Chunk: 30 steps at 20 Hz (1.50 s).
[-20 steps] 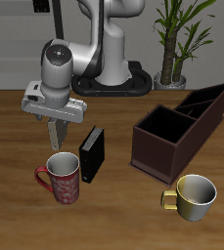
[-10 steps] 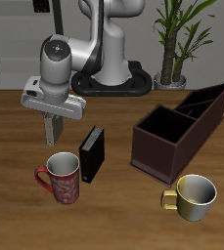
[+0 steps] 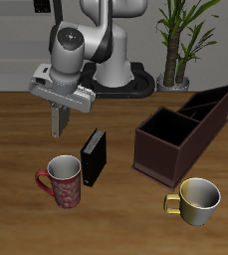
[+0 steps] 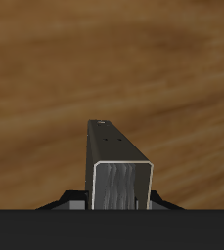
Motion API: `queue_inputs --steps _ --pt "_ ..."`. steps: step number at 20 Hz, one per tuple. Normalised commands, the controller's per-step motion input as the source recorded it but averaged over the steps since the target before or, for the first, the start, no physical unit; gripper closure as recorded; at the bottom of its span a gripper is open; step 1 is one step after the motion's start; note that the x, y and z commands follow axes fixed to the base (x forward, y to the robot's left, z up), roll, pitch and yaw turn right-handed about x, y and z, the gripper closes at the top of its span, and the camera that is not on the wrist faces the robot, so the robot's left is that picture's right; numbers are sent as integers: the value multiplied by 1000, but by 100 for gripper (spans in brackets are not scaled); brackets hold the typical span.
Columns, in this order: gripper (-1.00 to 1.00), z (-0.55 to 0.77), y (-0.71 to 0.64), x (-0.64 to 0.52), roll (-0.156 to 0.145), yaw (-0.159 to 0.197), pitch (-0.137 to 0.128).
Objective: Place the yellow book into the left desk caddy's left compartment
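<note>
1. Counted: one yellow book (image 3: pixel 58 126), one black book (image 3: pixel 93 156), two mugs (a red mug (image 3: pixel 63 182) and a cream mug (image 3: pixel 197 199)), and one left desk caddy (image 3: pixel 182 134) with three sections.
2. The gripper (image 3: pixel 58 114) is clenched on the yellow book (image 4: pixel 119 166), which hangs upright between the fingers, clear of the table (image 3: pixel 125 214).
3. The book is farther back than the red mug and well apart from the left compartment (image 3: pixel 211 106).
</note>
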Motion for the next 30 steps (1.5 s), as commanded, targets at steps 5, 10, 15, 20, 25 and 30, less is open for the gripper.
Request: queue_inputs --steps 5,10,15,20,25,30 --pt "100 549 530 -204 -14 -4 -73" --pt "100 490 651 -267 24 -11 -30" --pt "100 173 550 -148 57 24 -3" --pt "100 123 386 -141 10 3 -21" --pt "100 87 289 -159 -39 5 1" --pt "100 66 569 -130 16 -27 -20"
